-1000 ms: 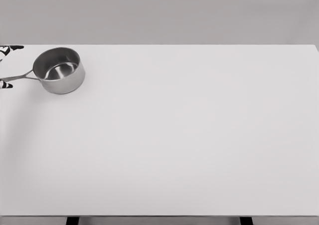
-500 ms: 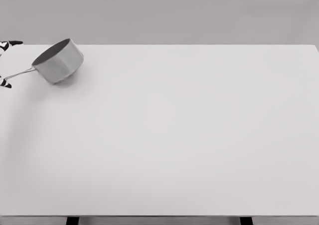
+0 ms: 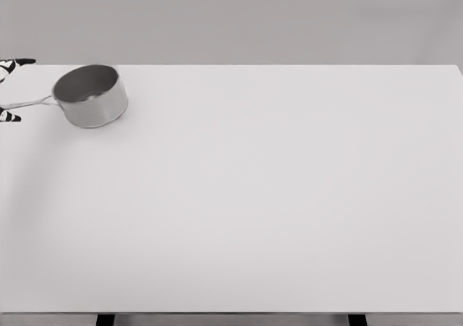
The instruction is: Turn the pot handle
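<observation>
Head view: the pot [image 3: 92, 96] is seen at the surface [image 3: 275, 196]'s far left corner, its handle [image 3: 29, 103] pointing left. The left robot hand [image 3: 9, 87] is mostly cropped; its grip cannot be told. Turning is best done slowly, base kept flat.

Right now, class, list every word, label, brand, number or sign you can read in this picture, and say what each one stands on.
None: no readable text anywhere.
The steel pot and its handle carry no marking.
The white table is plain.
The fingertips at the left edge show only black-and-white patches, not letters.
</observation>
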